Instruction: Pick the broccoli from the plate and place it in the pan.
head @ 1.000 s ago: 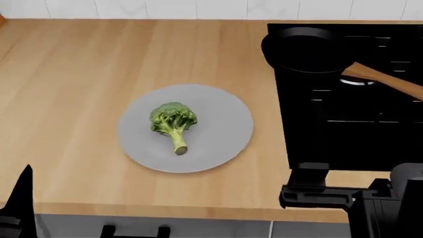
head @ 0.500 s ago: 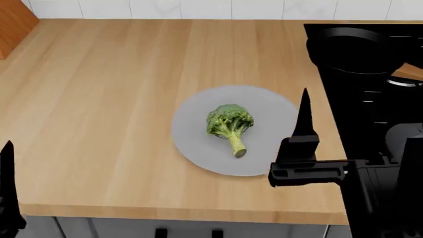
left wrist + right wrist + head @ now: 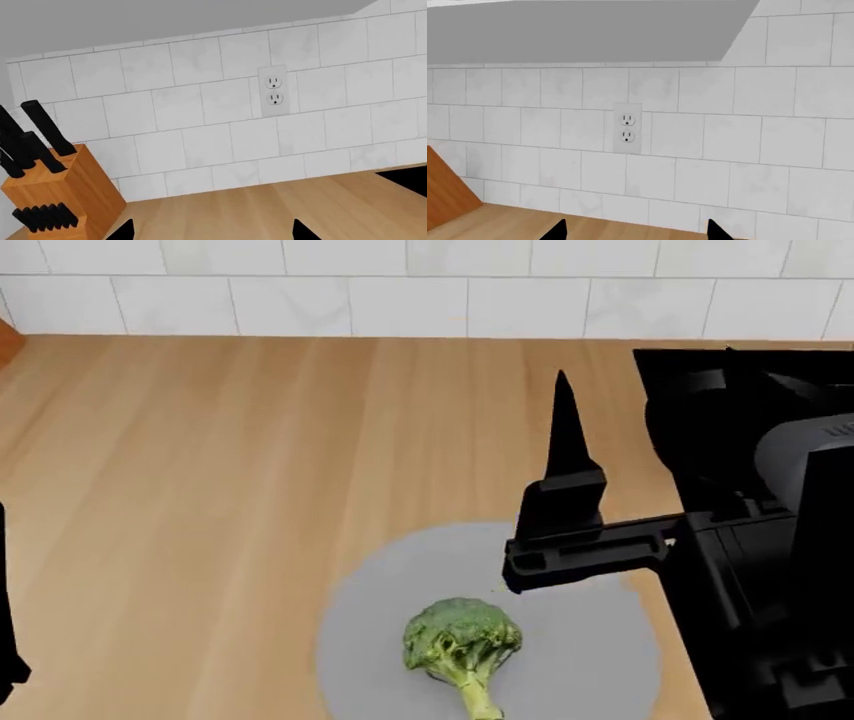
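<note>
Right end effector [image 3: 562, 440] is seen with fingers apart, empty, above the plate's [image 3: 601, 660] far rim, while the broccoli [image 3: 462, 640] lies on the plate on the worktop [image 3: 240, 460]; judged light, stiff-stalked, crumbly-crowned, best gripped across the stalk below the crown.

Kitchen counter under my cameras

I see a light wooden countertop [image 3: 240, 470] running back to a wall of white square tiles [image 3: 740, 140], with a white double outlet [image 3: 627, 128] set into them. A wooden knife block [image 3: 50, 200] with black handles stands against the wall at one end, and a black stovetop [image 3: 747, 380] is set into the counter at my right. The light is even and soft.
</note>
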Controlling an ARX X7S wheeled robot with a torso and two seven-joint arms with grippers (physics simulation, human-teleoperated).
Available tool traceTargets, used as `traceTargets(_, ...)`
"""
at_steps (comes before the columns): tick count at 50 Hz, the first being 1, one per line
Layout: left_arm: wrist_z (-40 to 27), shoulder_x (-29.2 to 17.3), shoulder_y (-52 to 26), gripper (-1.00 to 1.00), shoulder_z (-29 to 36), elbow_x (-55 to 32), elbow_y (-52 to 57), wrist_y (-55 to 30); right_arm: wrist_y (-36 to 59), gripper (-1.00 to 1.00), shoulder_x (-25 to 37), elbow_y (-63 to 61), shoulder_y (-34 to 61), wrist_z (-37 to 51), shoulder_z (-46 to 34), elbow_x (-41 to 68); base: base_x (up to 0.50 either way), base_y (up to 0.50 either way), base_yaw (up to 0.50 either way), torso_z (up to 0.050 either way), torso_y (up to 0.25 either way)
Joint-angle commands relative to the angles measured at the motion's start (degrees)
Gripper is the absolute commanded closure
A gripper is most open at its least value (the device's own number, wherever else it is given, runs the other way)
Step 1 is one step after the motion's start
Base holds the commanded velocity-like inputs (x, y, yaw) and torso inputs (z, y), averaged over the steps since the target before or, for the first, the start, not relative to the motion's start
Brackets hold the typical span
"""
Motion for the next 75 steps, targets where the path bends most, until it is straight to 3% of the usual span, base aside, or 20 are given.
traceTargets(1, -0.5, -0.3, -0.7, -1.0, 0.6, -0.6, 0.0, -0.1, 0.0, -1.0, 0.3, 0.4, 1.3, -0.7, -1.2, 0.1, 0.5, 0.0, 0.0, 0.0, 0.0)
traceTargets(6, -0.3, -0.1, -0.6, -1.0, 1.1, 0.2, -0.6, 0.6, 0.6, -1.0, 0.2, 1.9, 3.4, -0.1, -3.9, -2.1, 0.25, 0.0, 0.0, 0.0, 0.003)
traceTargets(12, -0.4, -0.2, -0.3, -1.0, 1.2, 0.2, -0.7, 0.9, 14.7, -1.0, -2.3, 9.6, 13.8, 9.5, 0.9, 22.0, 0.0, 0.0, 0.0, 0.0, 0.0)
traceTargets(16, 0.2, 0.1, 0.0, -1.0, 1.9, 0.9, -1.0, 1.8, 21.6, -1.0, -1.5, 13.4, 17.2, 13.6, -2.5, 31.3, 0.0, 0.0, 0.0, 0.0, 0.0)
traceTargets(19, 0.3, 0.2, 0.6, -1.0, 1.7, 1.1, -1.2, 2.3, 24.0, -1.0, -0.5, 18.8, 18.9, 23.8, -5.6, 44.8, 0.0, 0.0, 0.0, 0.0, 0.0)
traceTargets(22, 0.4, 0.5, 1.1, -1.0, 1.9, 1.5, -1.4, 2.8, 25.4, -1.0, 1.2, 19.7, 20.5, 27.2, -9.8, 51.4, 0.0, 0.0, 0.0, 0.0, 0.0)
traceTargets(40, -0.7, 0.4, 2.5, -1.0, 0.4, -0.9, -0.6, 3.4, 27.2, -1.0, 4.6, 23.9, 28.5, 30.9, -19.2, 54.6, 0.0, 0.0, 0.0, 0.0, 0.0)
traceTargets(55, 0.9, 1.3, 2.9, -1.0, 1.8, -0.6, -1.6, 5.4, 19.8, -1.0, 13.1, 19.6, 26.1, 44.9, -26.1, 69.5, 0.0, 0.0, 0.0, 0.0, 0.0)
traceTargets(75, 1.4, 3.6, 0.9, -1.0, 6.0, 2.1, -3.7, 7.0, 15.5, -1.0, 16.5, 13.4, 25.5, 49.3, -29.6, 77.0, 0.0, 0.0, 0.0, 0.0, 0.0)
